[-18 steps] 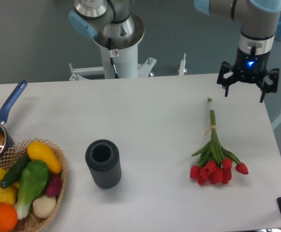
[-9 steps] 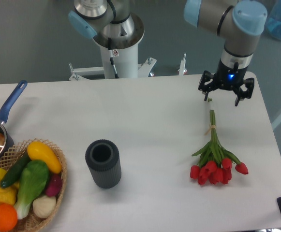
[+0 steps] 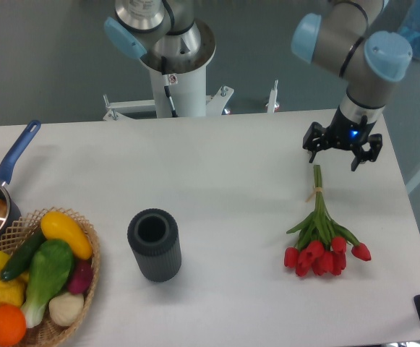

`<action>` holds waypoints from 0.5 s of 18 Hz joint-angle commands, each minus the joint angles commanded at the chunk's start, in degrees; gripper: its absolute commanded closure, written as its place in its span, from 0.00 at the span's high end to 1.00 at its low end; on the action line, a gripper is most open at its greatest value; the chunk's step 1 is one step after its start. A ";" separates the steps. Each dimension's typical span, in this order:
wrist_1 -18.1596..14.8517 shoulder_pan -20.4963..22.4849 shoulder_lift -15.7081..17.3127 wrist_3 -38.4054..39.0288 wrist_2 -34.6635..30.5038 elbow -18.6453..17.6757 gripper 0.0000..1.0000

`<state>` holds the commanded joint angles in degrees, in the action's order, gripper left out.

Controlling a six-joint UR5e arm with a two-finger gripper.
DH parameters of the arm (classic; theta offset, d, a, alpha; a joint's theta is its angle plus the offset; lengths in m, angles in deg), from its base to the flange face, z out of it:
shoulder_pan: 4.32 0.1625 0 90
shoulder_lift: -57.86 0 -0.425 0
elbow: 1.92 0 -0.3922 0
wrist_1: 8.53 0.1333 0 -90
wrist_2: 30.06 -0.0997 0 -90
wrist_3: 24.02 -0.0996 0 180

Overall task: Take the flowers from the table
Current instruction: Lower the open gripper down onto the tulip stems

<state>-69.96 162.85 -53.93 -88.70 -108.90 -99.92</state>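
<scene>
The flowers (image 3: 322, 231) lie on the white table (image 3: 231, 181) at the right. The red tulip heads point toward the front edge. The thin green stems run back, tied by a pale band. My gripper (image 3: 334, 161) hangs just above the far end of the stems. Its dark fingers (image 3: 311, 147) are spread apart and hold nothing. The stem tips lie under the gripper and are partly hidden.
A dark ribbed cylinder vase (image 3: 154, 244) stands upright at the middle front. A wicker basket (image 3: 40, 278) of colourful vegetables sits at the front left. A pan with a blue handle (image 3: 7, 173) lies at the left edge. The robot base (image 3: 173, 65) stands behind the table.
The gripper came in from the far right corner to the stem end, then dropped lower and a little right over the stems. The flowers have not moved.
</scene>
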 joint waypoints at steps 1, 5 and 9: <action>0.26 -0.09 -0.44 -0.26 0.09 0.00 1.00; 0.53 -0.44 -1.59 -0.01 0.10 0.00 1.00; 1.14 -1.67 -3.09 -0.18 -0.17 0.00 1.00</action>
<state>-68.82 161.18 -57.02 -88.88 -109.07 -99.92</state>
